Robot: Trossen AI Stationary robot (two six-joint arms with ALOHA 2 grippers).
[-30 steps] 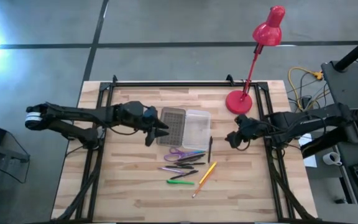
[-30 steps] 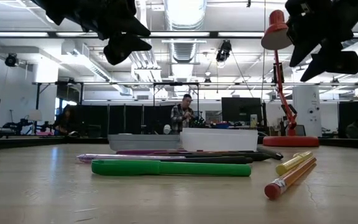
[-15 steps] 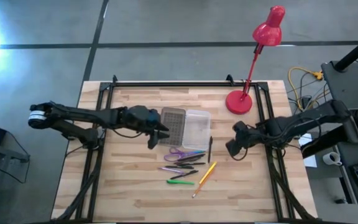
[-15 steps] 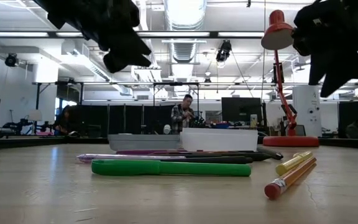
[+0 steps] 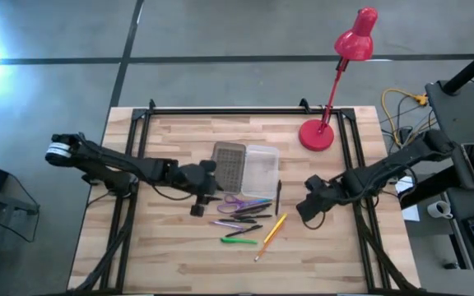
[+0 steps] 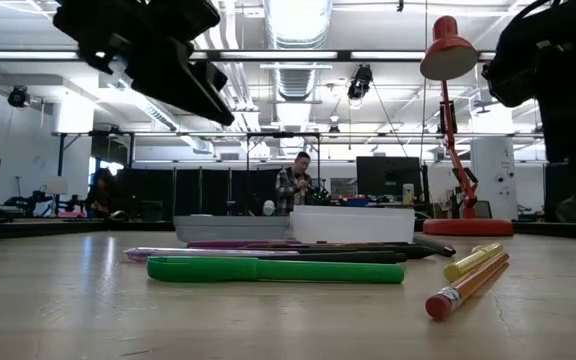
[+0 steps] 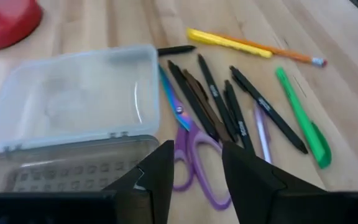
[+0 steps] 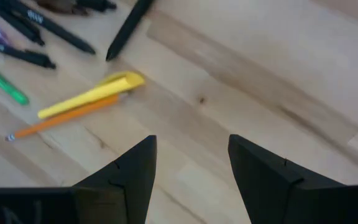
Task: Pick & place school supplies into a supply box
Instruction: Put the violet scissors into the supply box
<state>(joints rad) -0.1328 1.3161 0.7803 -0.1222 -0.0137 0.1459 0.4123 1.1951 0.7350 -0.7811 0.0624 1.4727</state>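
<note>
Now the left pincer [image 5: 197,205] hangs low over the pale planked wooden tabletop [image 5: 171,247], just beside the purple scissors [image 7: 194,158], its two dark wedge fingers [image 7: 160,171] spread a moderate way with nothing between them. Over on the other side, the right pincer [image 5: 304,215] hovers just past the yellow pen, fingers [image 8: 132,171] parted wide and empty.

Look at the supply box [image 5: 260,169]: a rounded rectangle of cloudy, see-through plastic, lying open, and its ribbed grey-brown lid [image 5: 229,166] is folded flat alongside on the hinge. Nothing shows inside the tray in the left wrist view.

Everything slim lies in a loose fan just in front of the box. One pair of scissors, shiny blades and looped purple handles. One glossy green pen [image 7: 302,121] at the outer edge of the fan. One orange pencil with a separate yellow pen alongside it. One pale lilac pen [image 7: 263,134]. About five matte black pens [image 7: 266,112] run roughly parallel between scissors and green pen; one more dark pen [image 5: 277,197] lies apart beside the box.

A red desk lamp [image 5: 336,82], round base and domed shade, stands at the far right corner
</note>
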